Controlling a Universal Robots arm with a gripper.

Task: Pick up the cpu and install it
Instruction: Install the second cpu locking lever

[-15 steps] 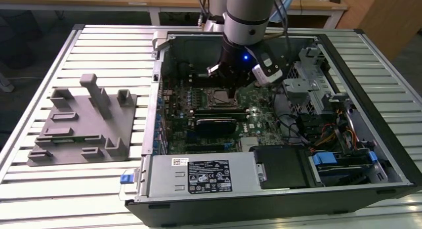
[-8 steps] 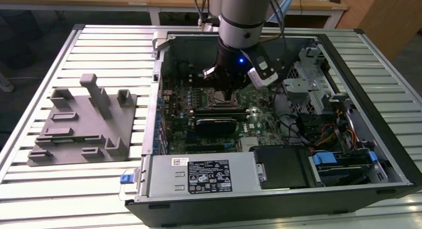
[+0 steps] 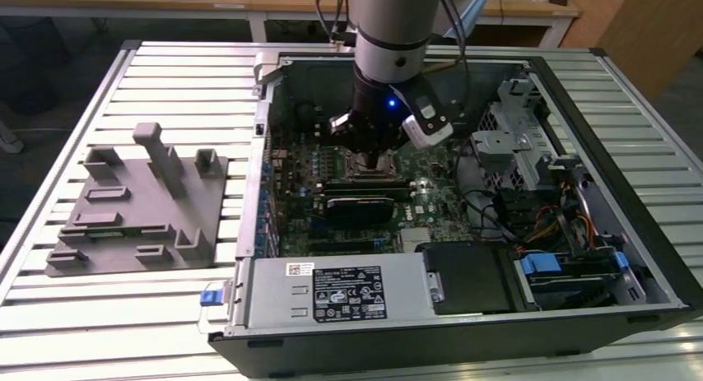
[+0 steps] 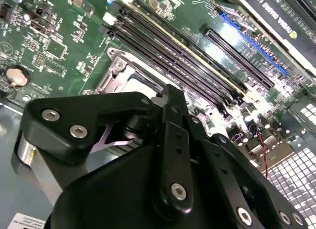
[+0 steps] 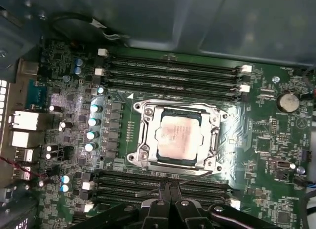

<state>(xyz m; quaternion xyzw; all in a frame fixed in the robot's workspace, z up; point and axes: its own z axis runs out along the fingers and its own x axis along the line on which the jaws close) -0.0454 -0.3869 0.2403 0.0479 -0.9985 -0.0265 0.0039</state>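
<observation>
Even indoor light, glare on the motherboard.

CPU: small square chip, silvery-beige top, lying flat and square in the motherboard socket, metal frame around it.

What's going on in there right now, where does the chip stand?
The arm's hand is down inside the open computer case, over the motherboard. In the first wrist view the cpu already lies in its socket frame, between the rows of memory slots, and the hand sits just beside the socket, not holding the chip. The grey tray stands outside the case.
</observation>
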